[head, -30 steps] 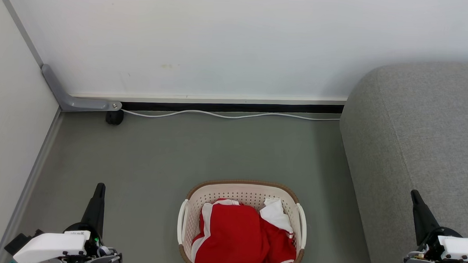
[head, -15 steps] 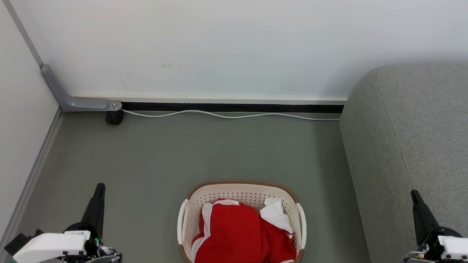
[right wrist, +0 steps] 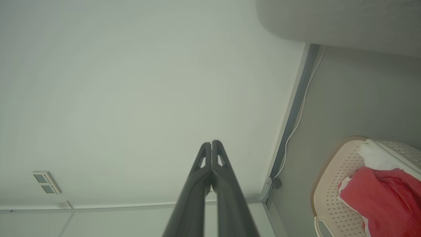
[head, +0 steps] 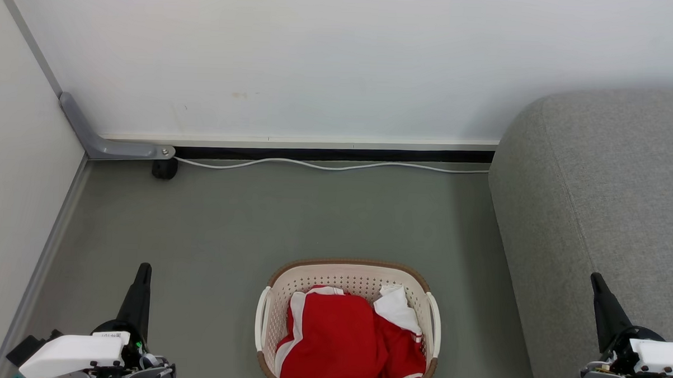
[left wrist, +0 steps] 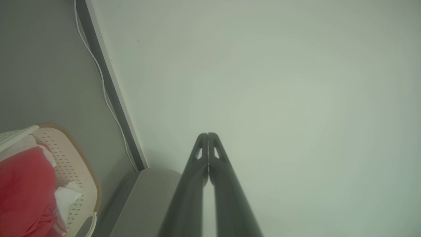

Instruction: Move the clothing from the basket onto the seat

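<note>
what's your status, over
Left gripper, right gripper: jaws shut, empty. Clothing in basket, none on seat. No obstacle seen.

- My left gripper (head: 143,269): two long dark fingers tapering to a point, on a white wrist housing (head: 73,353) with a small printed label (head: 111,334) and a green light (head: 138,345).
- My right gripper (head: 595,278): matching dark fingers, and a white housing (head: 658,350) studded with dark screws (head: 665,369).
- Close up, the fingertips (left wrist: 212,140) each carry a triangular cut-out.

left tool (left wrist: 208,135) — tips pressed together | clothing (left wrist: 23,191) in basket (left wrist: 77,164) | wall (left wrist: 279,82) ahead
</note>
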